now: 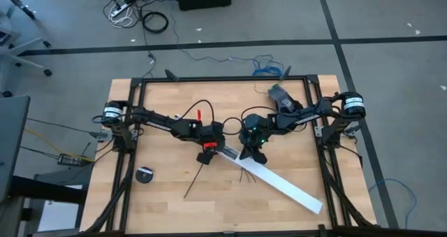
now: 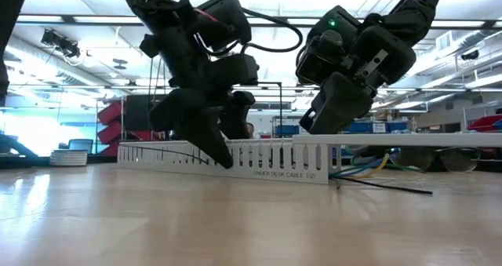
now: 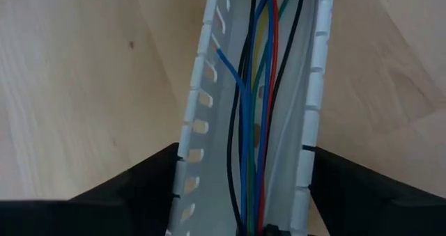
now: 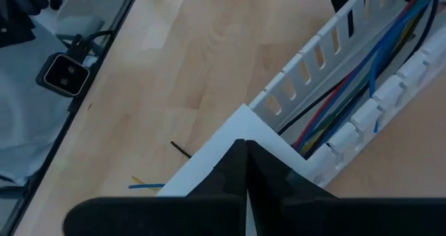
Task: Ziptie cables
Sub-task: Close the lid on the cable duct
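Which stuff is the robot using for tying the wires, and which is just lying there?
For the job: cables in the white channel, ziptie, left gripper, right gripper.
Just lying about: round black thing, grey object.

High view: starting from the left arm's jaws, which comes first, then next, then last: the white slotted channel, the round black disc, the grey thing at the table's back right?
1. White slotted channel: directly at the left gripper, which straddles it partway along.
2. Round black disc: farther, toward the table's front left.
3. Grey object: farthest, at the back right, near the right arm's base.
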